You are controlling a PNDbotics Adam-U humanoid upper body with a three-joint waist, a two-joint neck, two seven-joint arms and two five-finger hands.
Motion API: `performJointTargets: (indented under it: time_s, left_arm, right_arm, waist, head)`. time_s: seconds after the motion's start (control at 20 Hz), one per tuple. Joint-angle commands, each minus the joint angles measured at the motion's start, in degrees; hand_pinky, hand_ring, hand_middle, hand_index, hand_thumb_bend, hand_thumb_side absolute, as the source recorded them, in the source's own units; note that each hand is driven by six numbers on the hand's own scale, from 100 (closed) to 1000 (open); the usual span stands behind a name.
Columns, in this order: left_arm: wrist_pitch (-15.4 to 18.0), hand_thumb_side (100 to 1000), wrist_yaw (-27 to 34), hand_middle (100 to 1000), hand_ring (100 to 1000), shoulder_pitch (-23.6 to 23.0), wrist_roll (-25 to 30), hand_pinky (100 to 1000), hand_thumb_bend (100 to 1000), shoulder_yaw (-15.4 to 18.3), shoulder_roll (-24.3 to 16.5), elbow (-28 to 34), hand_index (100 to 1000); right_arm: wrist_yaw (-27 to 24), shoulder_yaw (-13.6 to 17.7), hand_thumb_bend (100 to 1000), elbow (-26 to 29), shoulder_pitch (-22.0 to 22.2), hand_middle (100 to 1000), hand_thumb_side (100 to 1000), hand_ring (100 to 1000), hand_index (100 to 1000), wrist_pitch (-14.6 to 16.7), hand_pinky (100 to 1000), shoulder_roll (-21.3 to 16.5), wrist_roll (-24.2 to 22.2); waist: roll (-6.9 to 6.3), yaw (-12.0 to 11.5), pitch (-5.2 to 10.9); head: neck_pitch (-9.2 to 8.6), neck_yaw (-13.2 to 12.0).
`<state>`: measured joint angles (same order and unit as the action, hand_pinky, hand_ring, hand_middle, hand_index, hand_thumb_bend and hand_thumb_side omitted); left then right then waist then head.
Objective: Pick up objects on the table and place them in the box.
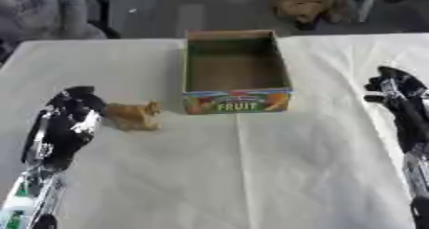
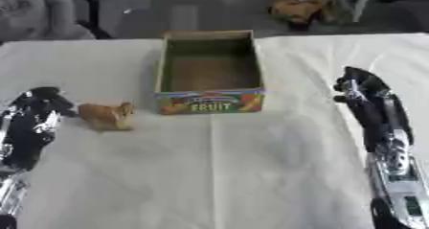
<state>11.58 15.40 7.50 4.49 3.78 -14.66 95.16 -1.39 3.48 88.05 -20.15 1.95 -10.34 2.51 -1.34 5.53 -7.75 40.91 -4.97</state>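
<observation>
A small tan toy animal (image 1: 134,116) stands on the white cloth, left of the box's front corner. The open cardboard box (image 1: 237,101), with FRUIT printed on its front wall, sits at the table's middle back and looks empty inside. My left hand (image 1: 73,113) hovers just left of the toy, close beside it, its fingers relaxed and holding nothing. My right hand (image 2: 362,91) hovers open at the right side of the table, well apart from the box.
The white cloth (image 1: 251,175) covers the whole table. Beyond the far edge there is a grey bundle (image 1: 42,7) at the left and a brown object (image 1: 306,7) on the floor at the right.
</observation>
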Motion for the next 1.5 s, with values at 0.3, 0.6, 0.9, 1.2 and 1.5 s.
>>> performJointTargets:
  time_s: [0.3, 0.6, 0.9, 1.2, 1.5]
  left_arm:
    - [0.0, 100, -2.5, 535, 616, 0.5, 0.1, 582, 217, 1.0, -3.5, 1.2, 702]
    - [-0.6, 100, -15.6, 578, 675, 2.0, 0.4, 606, 319, 2.6, -10.4, 1.5, 745]
    - [-3.3, 100, -37.2, 648, 720, 6.4, -1.4, 638, 555, 2.3, -16.8, 1.9, 768]
    - [-2.8, 224, -51.1, 675, 717, 13.0, 2.6, 649, 670, -1.3, -21.5, -1.3, 775]
    - [0.6, 313, -55.5, 659, 703, 20.1, 7.3, 645, 673, -5.6, -23.3, -9.5, 766]
  right_arm:
    - [0.4, 0.0, 100, 1.3, -0.6, 619, 535, 705, 789, -0.1, 653, -0.9, 0.1]
    - [0.5, -0.1, 100, 1.2, -0.4, 619, 534, 705, 786, -0.1, 652, -1.2, 0.1]
    - [0.6, -0.3, 100, 1.2, -0.2, 619, 535, 705, 786, -0.2, 652, -1.2, 0.0]
    - [0.6, -0.4, 100, 1.1, 0.0, 619, 535, 705, 785, -0.1, 652, -1.2, -0.1]
    - [0.6, -0.6, 100, 1.1, 0.1, 618, 535, 706, 785, -0.1, 651, -1.1, -0.2]
  waist:
    - [-0.10, -0.1, 0.85]
    - [-0.39, -0.1, 1.23]
    - [-0.72, 0.1, 1.54]
    - [-0.74, 0.5, 1.76]
    - [-0.67, 0.9, 1.81]
  head:
    - [-0.34, -0.2]
    - [-0.35, 0.1]
    - [-0.58, 0.4]
    - [-0.61, 0.1]
    - [-0.57, -0.1]
